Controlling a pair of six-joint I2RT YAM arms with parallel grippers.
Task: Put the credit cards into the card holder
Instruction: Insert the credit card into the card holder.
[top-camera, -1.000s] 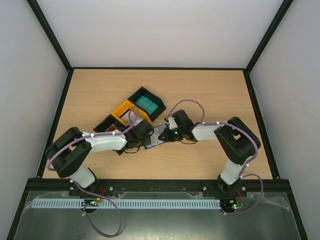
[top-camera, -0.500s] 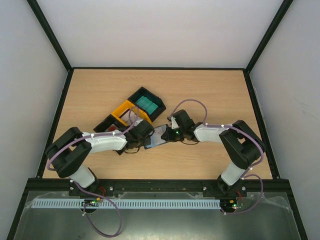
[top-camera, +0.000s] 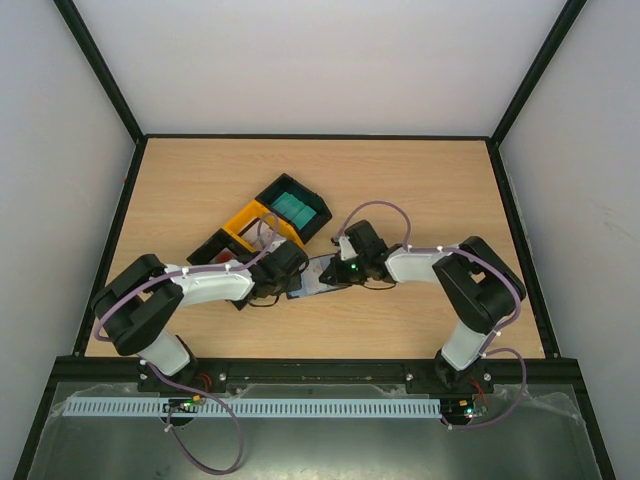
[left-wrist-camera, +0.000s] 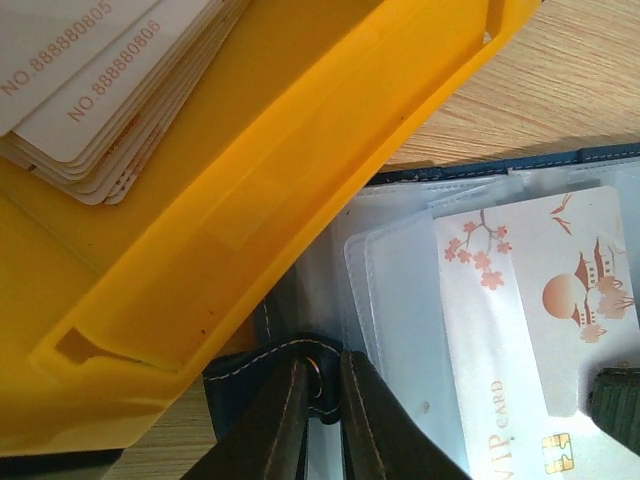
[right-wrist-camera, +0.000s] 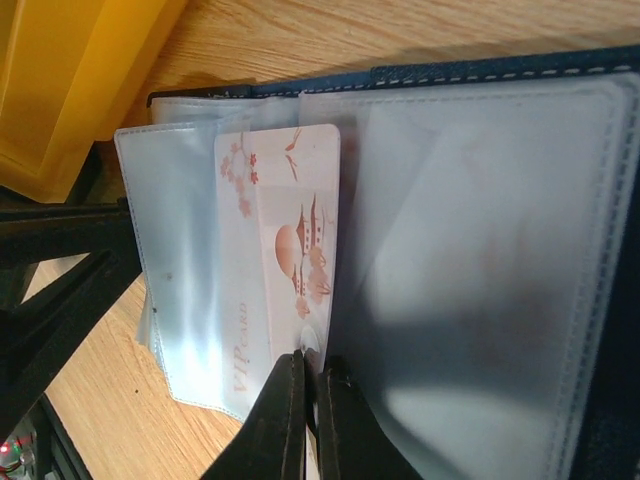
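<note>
The card holder (top-camera: 312, 280) lies open on the table between both arms, its clear sleeves (right-wrist-camera: 470, 250) spread out. My left gripper (left-wrist-camera: 322, 385) is shut on the holder's navy clasp tab (left-wrist-camera: 325, 372) at the left edge, next to the yellow tray. A white credit card (right-wrist-camera: 285, 250) with pink blossoms and "VIP CARD" print sits partly in a sleeve. My right gripper (right-wrist-camera: 310, 365) is shut on that card's near edge. In the left wrist view the same card (left-wrist-camera: 530, 300) lies over the sleeves. A stack of more credit cards (left-wrist-camera: 100, 80) rests in the yellow tray.
The yellow tray (top-camera: 252, 224) stands close to the holder's left side. A black tray with teal contents (top-camera: 293, 208) stands behind it, and another black tray (top-camera: 213, 246) is at its left. The left arm's black fingers (right-wrist-camera: 60, 270) show at the holder's left edge.
The right wrist has shifted slightly over the card holder, and the holder lies a bit flatter. The left arm has held still on the tab.
</note>
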